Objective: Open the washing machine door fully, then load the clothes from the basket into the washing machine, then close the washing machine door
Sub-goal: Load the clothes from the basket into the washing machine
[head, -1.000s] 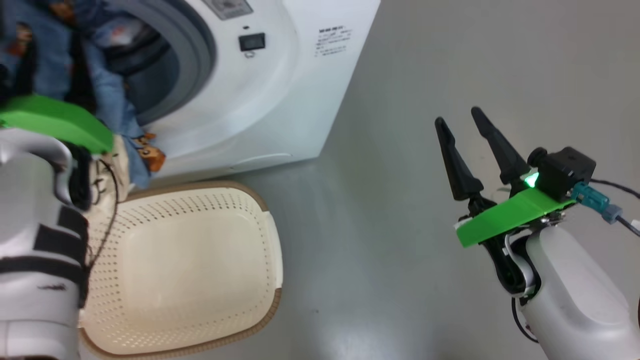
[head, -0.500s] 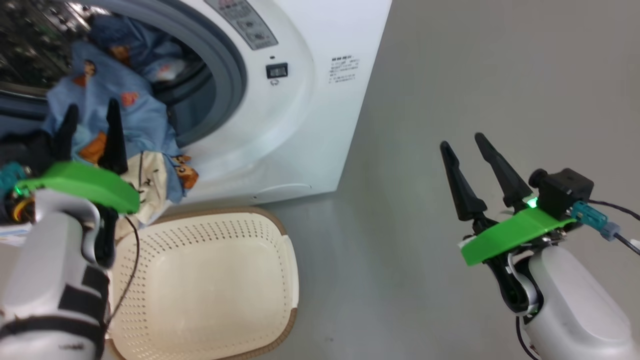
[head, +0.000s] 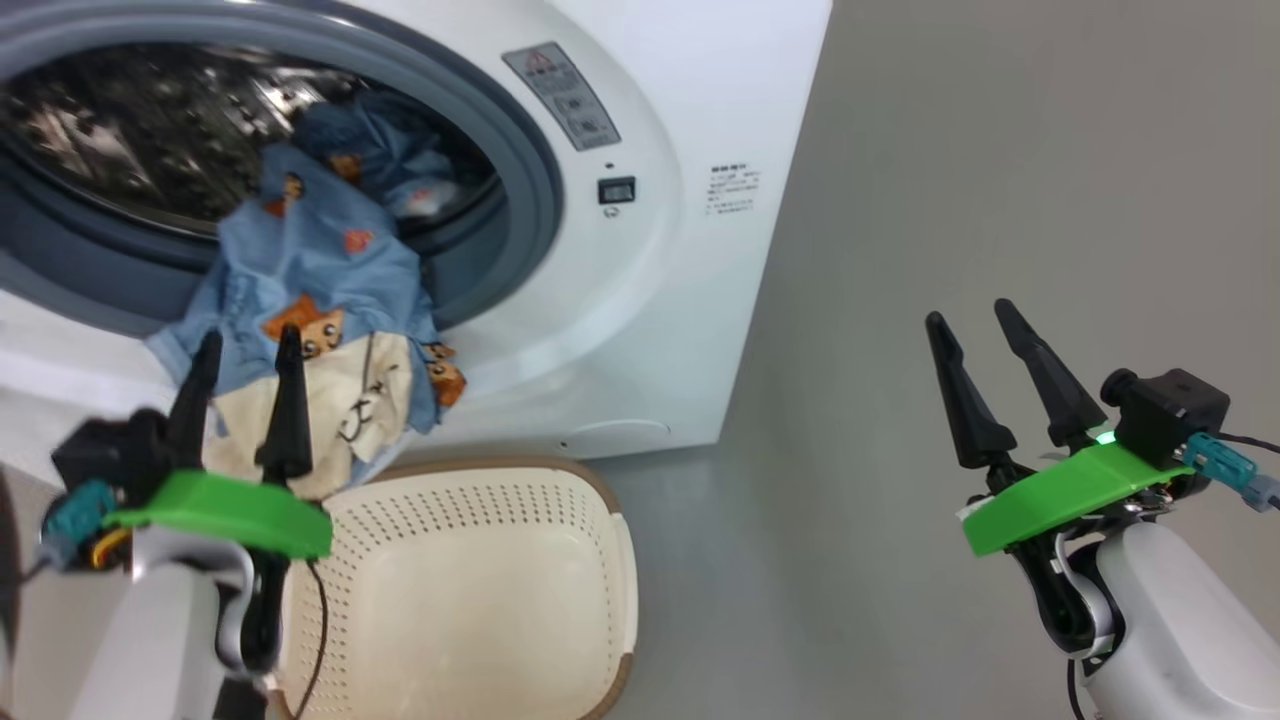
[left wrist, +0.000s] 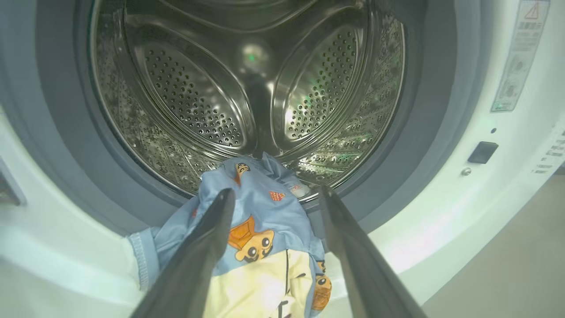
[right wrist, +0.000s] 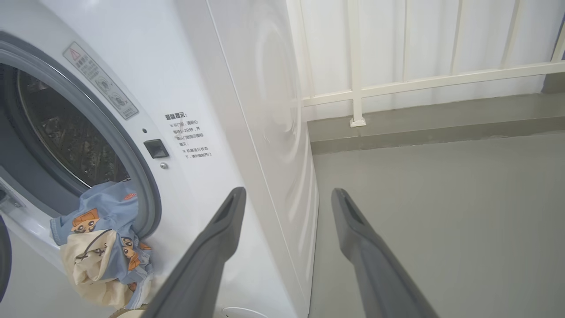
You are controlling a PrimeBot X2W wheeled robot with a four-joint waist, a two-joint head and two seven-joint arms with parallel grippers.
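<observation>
Head view: the clothes [head: 310,280] spill from the drum over the washing machine [head: 680,250] lip, above the basket [head: 620,560]; left gripper [head: 250,340] parted, just before them; right gripper [head: 970,313] parted, well apart. Left wrist view: spread fingers flank the bear print (cream part lowest). Right wrist view: fabric drapes off the opening's lower edge.

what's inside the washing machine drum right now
The clothes, blue with bear prints, lie only partly inside the drum: one end rests at its front lip, the rest hangs out over the grey ring. The drum is otherwise bare steel. Whatever lies under the fabric is covered.
</observation>
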